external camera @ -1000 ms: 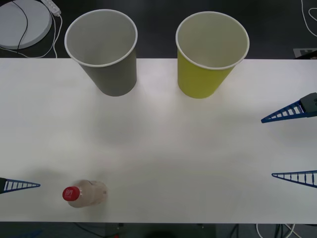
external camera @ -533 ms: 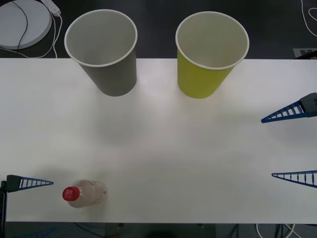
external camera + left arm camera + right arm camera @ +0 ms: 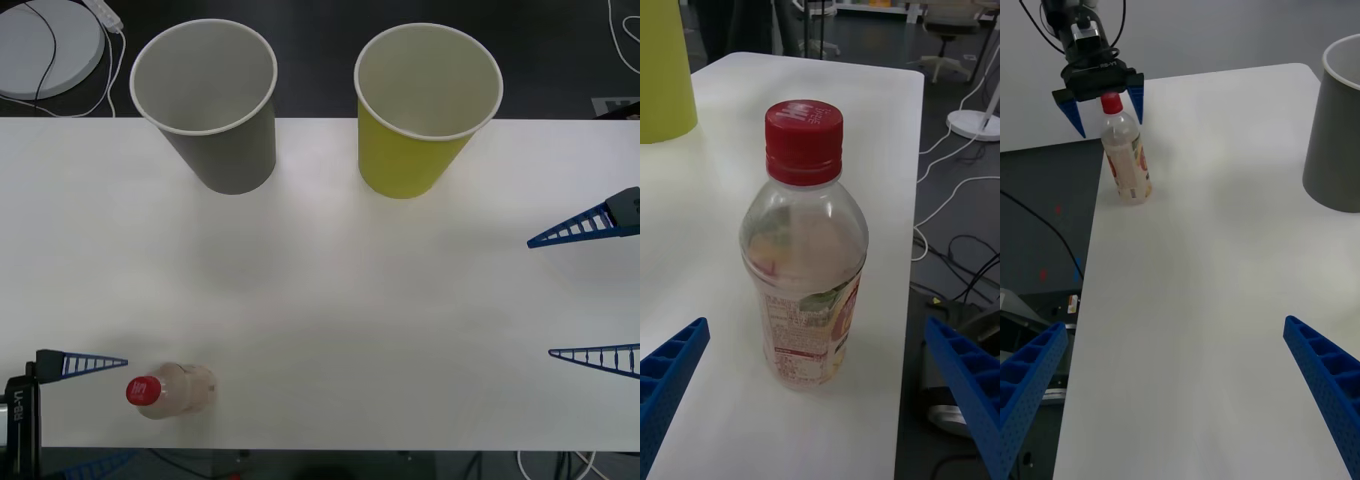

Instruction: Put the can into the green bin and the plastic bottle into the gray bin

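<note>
Plastic bottle (image 3: 172,390) near table's (image 3: 320,290) front-left, both bins far behind.

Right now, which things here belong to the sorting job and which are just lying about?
Job: plastic bottle, gray bin, green bin, open left gripper at the bottle, right gripper.
Lying about: white round base and cables on the floor.

The white table (image 3: 330,290) carries the gray bin (image 3: 215,120), green bin (image 3: 420,125) and plastic bottle (image 3: 170,390).

Open tabletop (image 3: 330,300) around plastic bottle (image 3: 172,390)
</note>
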{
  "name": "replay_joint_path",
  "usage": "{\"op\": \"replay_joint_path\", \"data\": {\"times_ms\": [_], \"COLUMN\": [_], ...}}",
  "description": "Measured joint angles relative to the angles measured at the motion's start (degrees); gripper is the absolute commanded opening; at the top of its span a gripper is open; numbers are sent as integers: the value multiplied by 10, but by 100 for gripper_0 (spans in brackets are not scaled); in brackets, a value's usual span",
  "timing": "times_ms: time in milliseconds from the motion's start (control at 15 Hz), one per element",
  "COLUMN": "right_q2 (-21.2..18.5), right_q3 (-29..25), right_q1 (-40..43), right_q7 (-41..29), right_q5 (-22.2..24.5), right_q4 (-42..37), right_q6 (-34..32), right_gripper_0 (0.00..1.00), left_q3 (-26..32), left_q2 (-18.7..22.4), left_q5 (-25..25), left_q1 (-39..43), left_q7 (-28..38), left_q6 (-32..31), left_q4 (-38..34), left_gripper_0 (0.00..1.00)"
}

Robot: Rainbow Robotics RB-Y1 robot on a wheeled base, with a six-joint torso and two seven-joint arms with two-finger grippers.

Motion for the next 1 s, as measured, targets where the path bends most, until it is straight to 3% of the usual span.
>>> {"op": "replay_joint_path", "data": {"times_ms": [1000], "right_q2": [0], "right_q3": [0], "right_q1": [0], "right_q7": [0], "right_q5": [0], "right_q4": [0], "right_q6": [0], "right_gripper_0": [100], "left_q3": [0], "left_q2": [-75], "left_q5": [-48], "left_q1": [-37], "left_q7": [21], "left_q6": [3], "left_q4": [-7], "left_gripper_0": [100]}}
